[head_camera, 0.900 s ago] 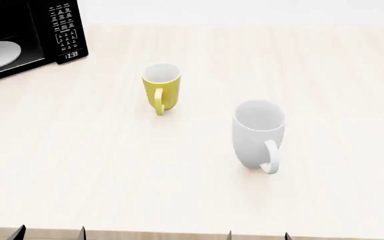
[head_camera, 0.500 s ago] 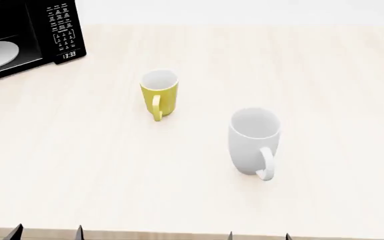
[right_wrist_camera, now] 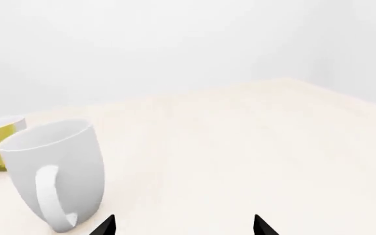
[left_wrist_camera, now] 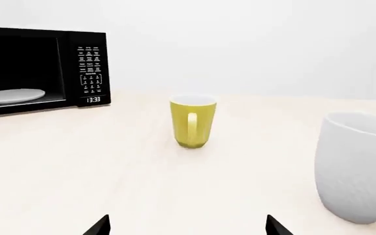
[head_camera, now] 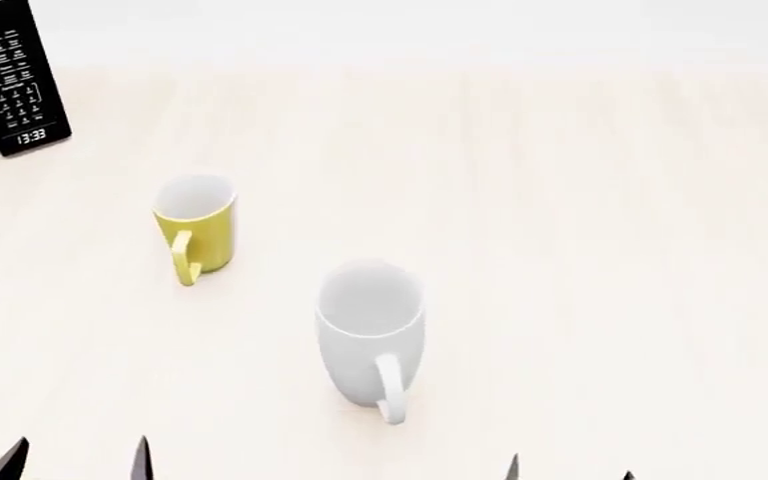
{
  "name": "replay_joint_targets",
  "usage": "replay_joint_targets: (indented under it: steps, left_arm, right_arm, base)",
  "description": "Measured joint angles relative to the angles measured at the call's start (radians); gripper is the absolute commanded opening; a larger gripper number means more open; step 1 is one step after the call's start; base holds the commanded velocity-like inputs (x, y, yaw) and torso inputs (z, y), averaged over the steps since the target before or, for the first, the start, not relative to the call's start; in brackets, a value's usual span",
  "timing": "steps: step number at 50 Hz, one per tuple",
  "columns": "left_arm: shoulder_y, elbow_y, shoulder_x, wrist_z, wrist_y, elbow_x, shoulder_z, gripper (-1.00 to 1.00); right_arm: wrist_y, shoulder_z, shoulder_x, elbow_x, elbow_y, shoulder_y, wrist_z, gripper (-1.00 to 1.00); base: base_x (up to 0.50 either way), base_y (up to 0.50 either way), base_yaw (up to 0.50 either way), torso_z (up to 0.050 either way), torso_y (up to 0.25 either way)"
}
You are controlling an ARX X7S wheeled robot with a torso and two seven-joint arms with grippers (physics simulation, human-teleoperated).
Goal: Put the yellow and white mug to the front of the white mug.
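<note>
left wrist view: yellow mug (left_wrist_camera: 193, 121) upright, handle facing camera, beyond and apart from white mug (left_wrist_camera: 358, 169); microwave (left_wrist_camera: 41, 68) farther off past it. left gripper (left_wrist_camera: 186, 226) tips spread, empty. head view: yellow mug (head_camera: 196, 227) behind white mug (head_camera: 371, 330), toward microwave (head_camera: 11, 85); clear path. risk: clipping white mug on carry. right wrist view: right gripper (right_wrist_camera: 182, 226) spread, empty, near white mug (right_wrist_camera: 56, 169).

Head view swung right — yellow and white mug (head_camera: 196, 232), white mug (head_camera: 369, 330), microwave (head_camera: 8, 85) sit further left.
</note>
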Motion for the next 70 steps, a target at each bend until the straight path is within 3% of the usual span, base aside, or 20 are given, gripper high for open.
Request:
replay_joint_targets:
  steps: [25,70]
  left_arm:
    - [-0.004,-0.001,-0.031,-0.013,0.017,-0.043,0.02,1.0]
    - [-0.008,-0.011,-0.061,-0.04,0.021,-0.08,0.061,1.0]
  right_arm:
    - [-0.02,-0.023,0.03,0.002,-0.018,-0.014,0.038,1.0]
    - [0.015,-0.05,0.052,0.048,-0.01,-0.002,0.097,1.0]
  base:
    - [0.5,0.0,0.0,0.0,0.0]
    - [0.03,-0.03,0.0,0.0,0.0]
